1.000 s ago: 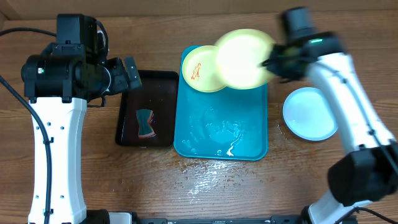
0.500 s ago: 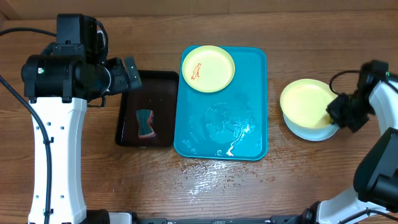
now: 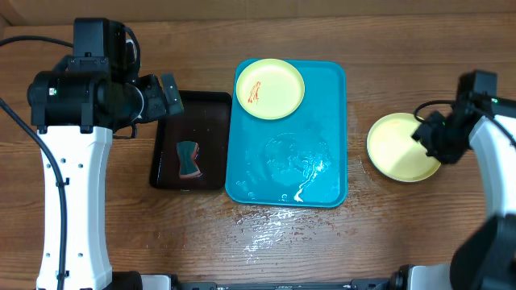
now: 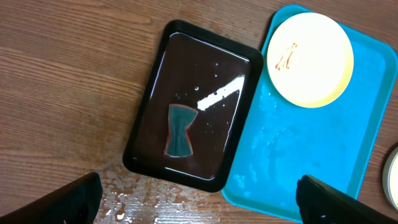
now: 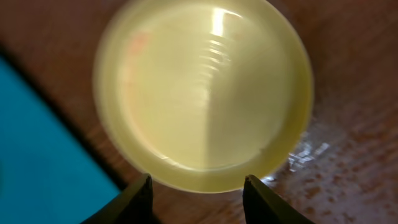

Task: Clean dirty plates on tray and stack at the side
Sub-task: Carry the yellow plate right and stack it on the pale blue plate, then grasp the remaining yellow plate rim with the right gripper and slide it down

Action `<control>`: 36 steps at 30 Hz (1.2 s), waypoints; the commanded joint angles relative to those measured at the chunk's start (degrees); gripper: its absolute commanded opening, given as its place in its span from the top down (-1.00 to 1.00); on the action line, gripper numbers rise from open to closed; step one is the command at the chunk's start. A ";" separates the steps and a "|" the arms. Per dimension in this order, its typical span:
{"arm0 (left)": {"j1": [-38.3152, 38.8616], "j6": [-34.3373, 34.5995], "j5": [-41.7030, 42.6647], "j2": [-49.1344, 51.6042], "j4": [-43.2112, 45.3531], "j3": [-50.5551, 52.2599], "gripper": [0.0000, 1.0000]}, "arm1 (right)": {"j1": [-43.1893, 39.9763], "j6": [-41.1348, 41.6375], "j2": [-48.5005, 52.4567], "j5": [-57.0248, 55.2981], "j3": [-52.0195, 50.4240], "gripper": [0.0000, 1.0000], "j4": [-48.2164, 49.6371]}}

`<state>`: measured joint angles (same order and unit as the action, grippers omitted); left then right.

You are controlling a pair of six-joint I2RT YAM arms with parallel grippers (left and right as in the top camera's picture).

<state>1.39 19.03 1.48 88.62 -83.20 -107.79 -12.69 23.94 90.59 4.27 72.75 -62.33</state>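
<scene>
The table [image 3: 371, 242] is wet in front of the tray [image 3: 322, 105], and the tray itself holds a film of water, so expect things to slide. Left of it sits the black tray [image 3: 211, 121]. One streaked plate [image 3: 269, 89] lies in the tray's far left corner. The yellow plate [image 3: 395, 149] lies on a pale blue one, right of the tray and well apart from it. The sponge [image 3: 189, 159] rests in the black tray.

Your right gripper [image 5: 198, 188] hangs over the yellow plate's edge with its fingers apart and nothing between them, so the step in hand looks like the release. Lift straight up before you swing away; a sideways pull could catch the rim and skate the plate. Your left gripper [image 4: 199, 186] hovers spread wide above the black tray, empty. Bring it down squarely on the sponge, then work the streaked plate where it lies.
</scene>
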 commanded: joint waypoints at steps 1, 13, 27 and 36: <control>0.11 -1.25 -0.42 0.33 -0.15 -0.59 -0.99 | 7.50 -6.01 -7.04 2.29 2.86 0.03 3.21; 0.11 -1.27 -0.42 0.33 -0.15 -0.59 -0.99 | 31.34 -9.46 0.76 -0.63 2.84 0.02 28.46; 0.52 -1.27 -0.42 0.42 -0.15 -0.59 -1.00 | 30.84 -12.22 28.46 -2.27 8.33 0.01 48.89; 0.50 -1.27 -0.42 0.42 -0.15 -0.59 -0.99 | 30.95 -12.00 33.73 -3.26 8.33 0.14 53.00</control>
<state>1.50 19.03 1.48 88.64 -83.20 -107.79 18.37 12.01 123.26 2.42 79.61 -9.15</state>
